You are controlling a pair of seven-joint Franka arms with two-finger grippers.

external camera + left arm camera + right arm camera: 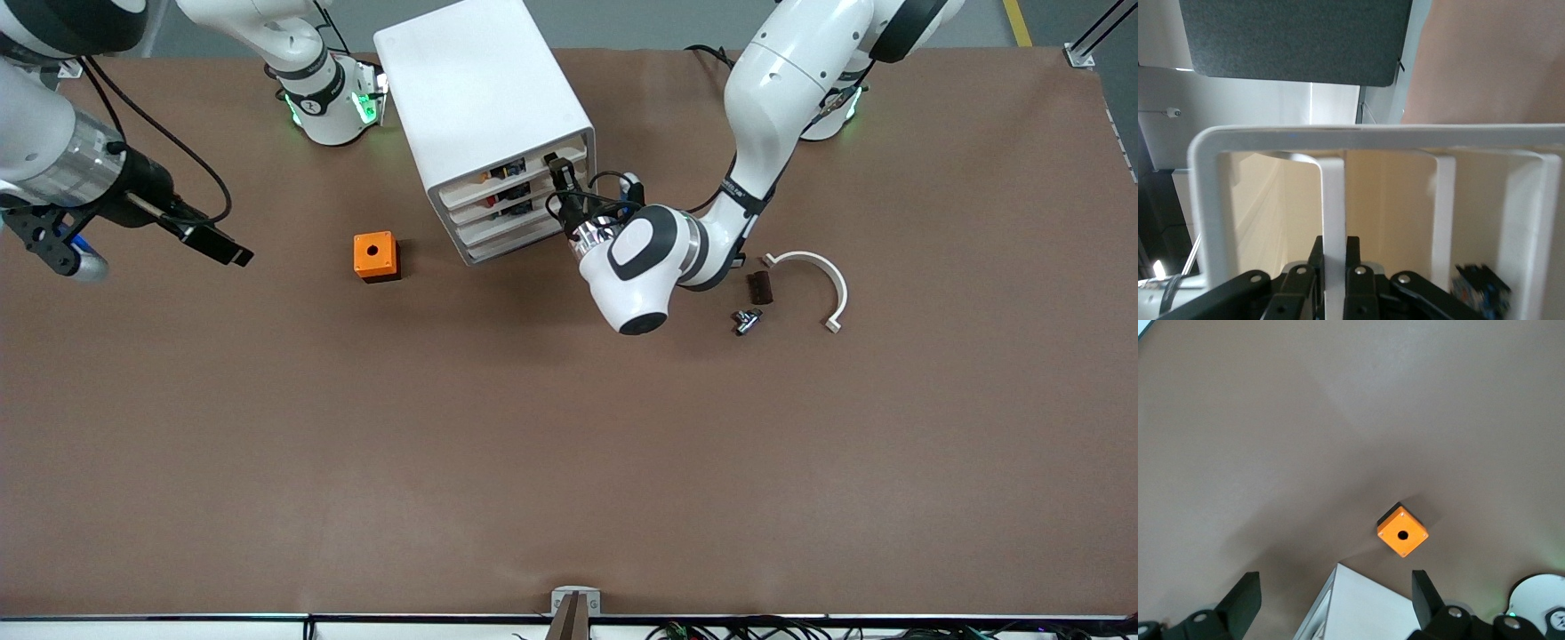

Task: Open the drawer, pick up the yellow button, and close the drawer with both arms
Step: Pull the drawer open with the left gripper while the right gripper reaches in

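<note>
The white cabinet (480, 89) stands near the robots' bases, its four trays facing the front camera. My left gripper (558, 173) is at the drawer (520, 167), the uppermost tray, at the corner toward the left arm's end. In the left wrist view the black fingers (1353, 257) are shut on the drawer's thin white front wall (1333, 200). My right gripper (233, 256) hangs open and empty over the table toward the right arm's end, with its fingers (1245, 600) spread wide. I cannot make out the button; small dark parts (1478, 290) lie in a lower tray.
An orange cube with a hole (376, 256) sits on the table beside the cabinet, toward the right arm's end. Toward the left arm's end lie a white curved piece (822, 276), a dark brown block (758, 287) and a small black-and-silver part (747, 320).
</note>
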